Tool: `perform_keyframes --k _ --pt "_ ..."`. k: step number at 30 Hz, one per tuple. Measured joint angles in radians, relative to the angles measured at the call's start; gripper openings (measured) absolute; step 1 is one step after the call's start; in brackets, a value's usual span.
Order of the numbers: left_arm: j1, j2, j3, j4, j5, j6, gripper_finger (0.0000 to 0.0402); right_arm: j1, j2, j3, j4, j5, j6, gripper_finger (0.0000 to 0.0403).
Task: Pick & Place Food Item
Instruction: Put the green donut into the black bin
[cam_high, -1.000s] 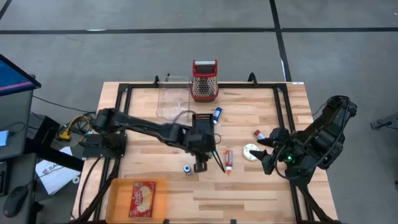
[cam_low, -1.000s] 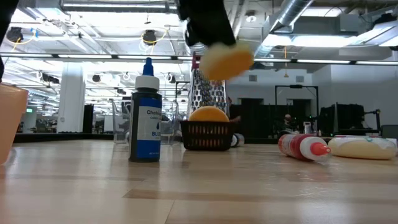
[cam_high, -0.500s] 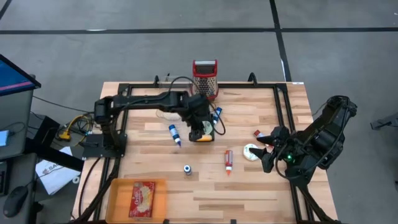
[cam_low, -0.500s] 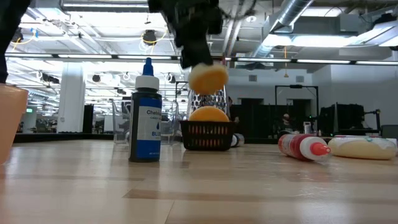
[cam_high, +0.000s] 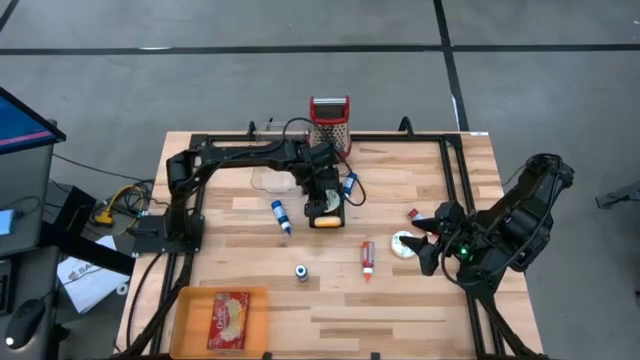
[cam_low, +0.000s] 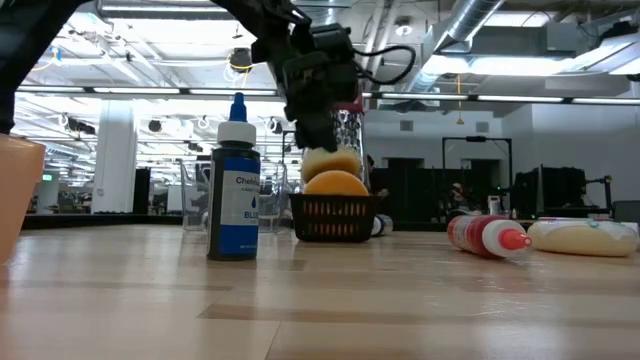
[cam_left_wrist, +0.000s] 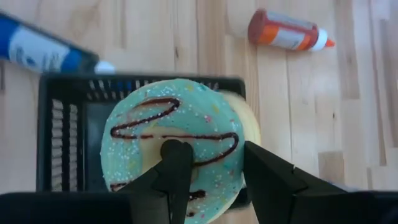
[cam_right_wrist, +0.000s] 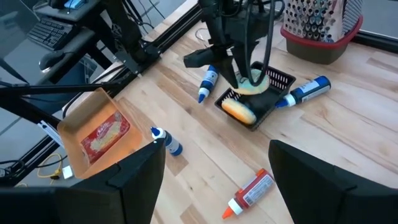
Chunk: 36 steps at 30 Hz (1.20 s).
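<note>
My left gripper (cam_high: 322, 205) hangs over a black wire basket (cam_left_wrist: 65, 93) in the middle of the table, shut on a doughnut (cam_left_wrist: 155, 118) with teal icing and a brown drizzle. In the low view the doughnut (cam_low: 332, 160) sits right above an orange roll (cam_low: 337, 184) that lies in the basket (cam_low: 335, 217); whether they touch, I cannot tell. My right gripper (cam_high: 430, 247) waits open above the table's right side, with nothing between its fingers. My left gripper has one finger (cam_left_wrist: 176, 163) in the doughnut's hole and the other (cam_left_wrist: 267, 177) outside its rim, so the ring's side (cam_left_wrist: 221, 155) is pinched between them. The fingers slant down from the table's left. The doughnut hangs tilted over the basket.
A blue bottle (cam_high: 282, 216) lies left of the basket and another (cam_high: 348, 184) at its far right. A red bottle (cam_high: 367, 258), a small upright blue bottle (cam_high: 301, 272) and a white thing (cam_high: 404, 244) lie nearer. A grater (cam_high: 328, 128) stands at the far edge, an orange tray (cam_high: 195, 300) near left.
My left gripper has carried the doughnut from the near middle of the table toward the far edge and then down, swinging until it hangs over the basket. The doughnut has sunk to just above the orange roll. The grip has stayed the same.
</note>
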Motion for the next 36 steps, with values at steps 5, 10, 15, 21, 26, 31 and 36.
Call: perform_keyframes --k 5,10,15,21,26,31,36 --pt "0.004 0.033 -0.001 -0.006 0.014 0.015 0.0134 0.000 0.000 0.000 0.000 0.000 0.001 0.0276" --pt "0.004 0.049 -0.001 0.024 0.015 0.023 0.0134 0.000 0.000 0.000 0.000 -0.003 0.008 0.0276" --pt "0.004 0.053 -0.001 0.023 0.014 0.023 0.0134 0.000 0.000 0.000 0.005 -0.006 0.011 0.0276" --pt "0.004 0.053 -0.001 0.016 0.015 0.021 0.0134 0.000 0.000 0.000 0.005 -0.006 0.011 0.0276" --pt "0.004 0.053 -0.001 0.019 0.028 0.015 0.0137 0.000 0.000 0.000 0.009 -0.006 0.010 0.0276" --pt "0.004 0.053 -0.001 0.021 0.037 0.013 0.0178 0.000 0.000 0.000 0.009 -0.006 0.010 0.0276" --pt "0.004 0.053 -0.001 0.021 0.037 0.013 0.0211 0.000 0.000 0.000 0.009 -0.006 0.008 0.0276"
